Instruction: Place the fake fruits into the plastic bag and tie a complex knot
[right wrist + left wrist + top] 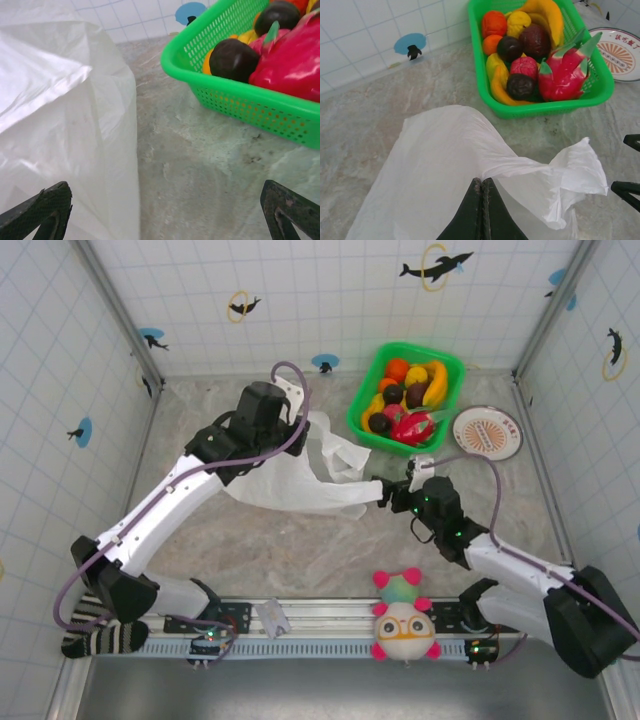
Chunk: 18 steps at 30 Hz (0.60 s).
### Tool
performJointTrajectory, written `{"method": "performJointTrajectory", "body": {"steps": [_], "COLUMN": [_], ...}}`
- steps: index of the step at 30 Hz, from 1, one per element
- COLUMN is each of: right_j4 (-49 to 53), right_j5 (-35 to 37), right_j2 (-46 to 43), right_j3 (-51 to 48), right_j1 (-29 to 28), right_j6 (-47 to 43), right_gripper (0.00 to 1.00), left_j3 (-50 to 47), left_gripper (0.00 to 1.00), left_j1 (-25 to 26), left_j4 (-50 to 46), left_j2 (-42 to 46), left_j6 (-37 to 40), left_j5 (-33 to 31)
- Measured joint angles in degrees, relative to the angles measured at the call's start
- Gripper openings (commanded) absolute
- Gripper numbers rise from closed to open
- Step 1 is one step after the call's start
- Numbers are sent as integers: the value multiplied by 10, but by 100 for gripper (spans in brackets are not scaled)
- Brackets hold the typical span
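The plastic bag is thin, white, semi-translucent film, lying crumpled mid-desk on a marbled stone-look surface. The fake fruits are glossy and heaped in a perforated green basket beyond the bag. The left arm reaches forward, elbow bent, with the left fingers clenched on a fold of the bag. The right arm extends low, and the right fingers are spread wide at the bag's edge, gripping nothing.

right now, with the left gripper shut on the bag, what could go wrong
1. The left gripper pinches only a thin fold of the bag; a hard pull might make it slip out or tear.
2. The right gripper is open at the bag's edge; closing there may catch both layers and keep the mouth shut.
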<state>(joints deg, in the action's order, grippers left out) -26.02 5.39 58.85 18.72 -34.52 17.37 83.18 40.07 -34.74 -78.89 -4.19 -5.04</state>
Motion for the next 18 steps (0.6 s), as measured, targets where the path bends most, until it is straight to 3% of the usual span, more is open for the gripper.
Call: {"method": "performJointTrajectory", "body": {"steps": [4,8,18], "right_j4": [-1,7,-11], "right_j5": [-16,-35,-77], "right_j2": [-34,-5,60], "right_j3": [-14,12,46], "right_j1": [-2,-20,-54], "right_j6": [-72,-123,-156], "right_gripper": [100,100,100], "left_j3": [0,-6,-12], "left_gripper": [0,0,0], "left_j1": [0,0,0], "left_j4": [8,14,22], "left_j2": [0,0,-2], "left_j6": [8,12,14], "left_j5": [14,23,28]}}
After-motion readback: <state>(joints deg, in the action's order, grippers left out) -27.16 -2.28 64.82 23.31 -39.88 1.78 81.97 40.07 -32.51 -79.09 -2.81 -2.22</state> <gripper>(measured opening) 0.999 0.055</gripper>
